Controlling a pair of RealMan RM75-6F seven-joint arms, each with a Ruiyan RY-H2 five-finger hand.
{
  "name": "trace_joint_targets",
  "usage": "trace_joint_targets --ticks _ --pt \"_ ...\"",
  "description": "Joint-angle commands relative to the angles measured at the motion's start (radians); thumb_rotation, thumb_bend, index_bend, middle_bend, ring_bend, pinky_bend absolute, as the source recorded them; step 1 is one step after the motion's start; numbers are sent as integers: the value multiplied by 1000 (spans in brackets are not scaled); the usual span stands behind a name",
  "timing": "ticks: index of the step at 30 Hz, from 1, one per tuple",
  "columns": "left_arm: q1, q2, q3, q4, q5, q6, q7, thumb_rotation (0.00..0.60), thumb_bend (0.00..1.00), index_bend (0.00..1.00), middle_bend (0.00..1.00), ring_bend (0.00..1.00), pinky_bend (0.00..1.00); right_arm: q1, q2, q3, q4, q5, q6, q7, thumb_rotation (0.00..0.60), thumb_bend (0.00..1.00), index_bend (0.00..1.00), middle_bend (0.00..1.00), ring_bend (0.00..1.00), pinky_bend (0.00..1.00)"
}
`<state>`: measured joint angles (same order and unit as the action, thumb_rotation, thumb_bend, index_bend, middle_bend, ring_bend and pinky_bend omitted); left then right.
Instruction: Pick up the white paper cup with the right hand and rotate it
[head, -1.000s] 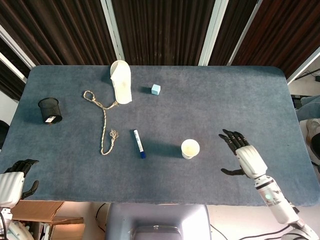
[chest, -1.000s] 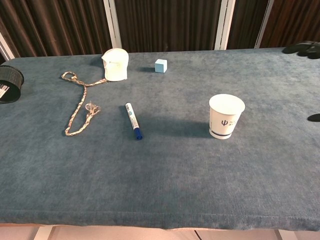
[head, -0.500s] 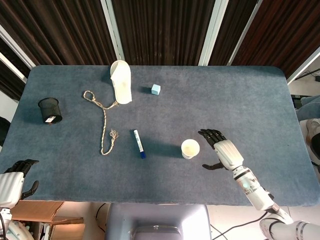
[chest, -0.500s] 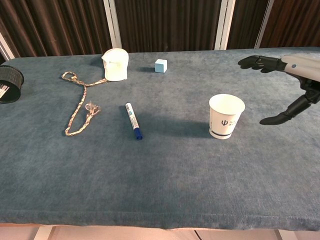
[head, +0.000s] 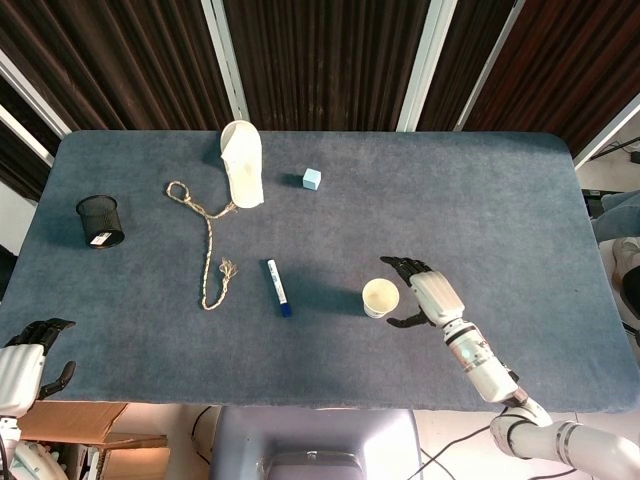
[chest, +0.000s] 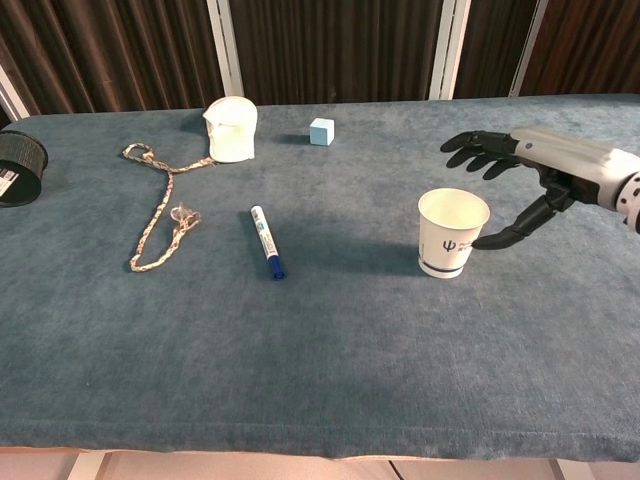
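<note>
While the cup stands upright on the table, we see the right hand just beside it, fingers spread wide, gripping nothing.

cup white, blue logo + band | my right hand white shell, black fingers | table blue-grey cloth | marker white, blue cap | cube light blue | mesh pot black
</note>
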<state>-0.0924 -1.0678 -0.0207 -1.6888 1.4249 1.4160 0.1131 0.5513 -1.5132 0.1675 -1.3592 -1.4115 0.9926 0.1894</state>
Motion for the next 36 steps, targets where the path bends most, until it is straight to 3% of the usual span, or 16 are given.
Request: trace_joint_targets --ticks 1,10,19,30,32,36 --pt "0 0 0 0 0 0 0 600 352 273 224 201 388 5 -13 1 14 1 3 12 600 112 289 292 279 369" --pt "0 1 -2 2 -1 0 -8 600 354 276 224 201 388 20 -64 -5 87 -17 24 51 600 161 418 359 387 478" --pt "-1 2 -3 4 -3 -4 -11 600 352 277 223 201 388 26 -88 -18 131 -24 40 40 600 311 521 434 454 546" --pt "-2 3 -4 6 -4 -6 -17 600 353 277 224 200 388 14 -86 -22 137 -39 100 30 600 351 547 450 471 557" --pt "-2 3 -5 6 -5 -6 -18 600 353 277 224 201 388 8 -66 -23 114 -48 121 12 600 351 547 450 471 559" --pt "-2 4 -4 5 -5 -8 -19 600 353 277 224 201 388 -7 18 -31 28 -71 168 -148 600 351 547 450 471 558"
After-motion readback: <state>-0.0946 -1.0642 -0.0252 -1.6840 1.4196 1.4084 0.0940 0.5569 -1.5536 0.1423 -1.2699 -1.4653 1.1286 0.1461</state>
